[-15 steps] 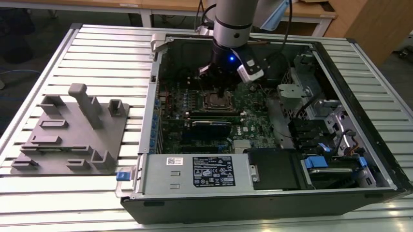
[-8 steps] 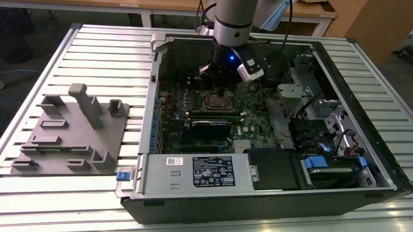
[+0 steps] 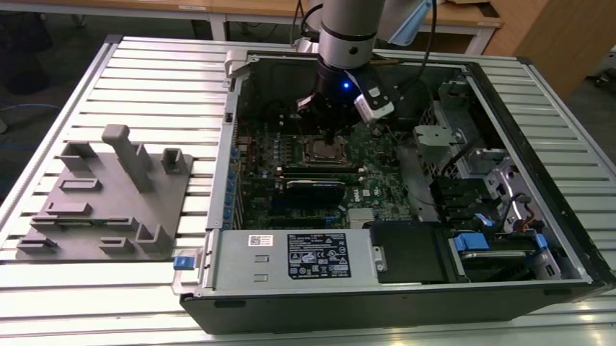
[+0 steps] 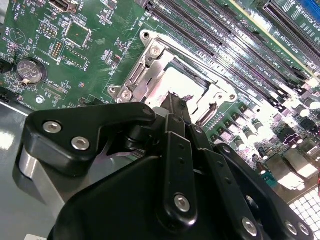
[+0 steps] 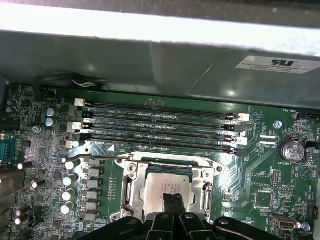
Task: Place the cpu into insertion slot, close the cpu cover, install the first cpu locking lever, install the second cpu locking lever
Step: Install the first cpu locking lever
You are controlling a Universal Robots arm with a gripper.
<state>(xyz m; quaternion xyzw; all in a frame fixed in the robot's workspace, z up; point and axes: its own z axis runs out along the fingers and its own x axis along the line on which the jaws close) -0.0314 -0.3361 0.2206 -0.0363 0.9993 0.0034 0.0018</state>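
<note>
Bench: slatted metal bench (image 3: pixel 144 65) carrying an open computer case (image 3: pixel 539 144), with a grey fixture plate (image 3: pixel 86 209) lying towards the exterior view's left.
Room: wooden desks (image 3: pixel 241 9) behind the bench and a wooden cabinet (image 3: pixel 553 36) at the exterior view's right; the floor is dark.
Case: the green circuit board (image 5: pixel 260 165) lies flat inside, and a silver power supply box (image 3: pixel 288 256) sits along the near wall.
Arm: reaches straight down into the case, with the gripper (image 3: pixel 330 137) over the insertion slot (image 3: pixel 327 153).
Cpu: the cpu (image 5: pixel 155 187) lies flat in the insertion slot beside the long memory slots (image 5: pixel 160 125), its silvery top showing in both wrist views.
Cpu cover: the cpu cover (image 5: pixel 131 187) lies around the chip, which shows through its window.
Fingers: the fingers (image 5: pixel 167 202) are pressed together, with their tips on the middle of the cpu's top.
</note>
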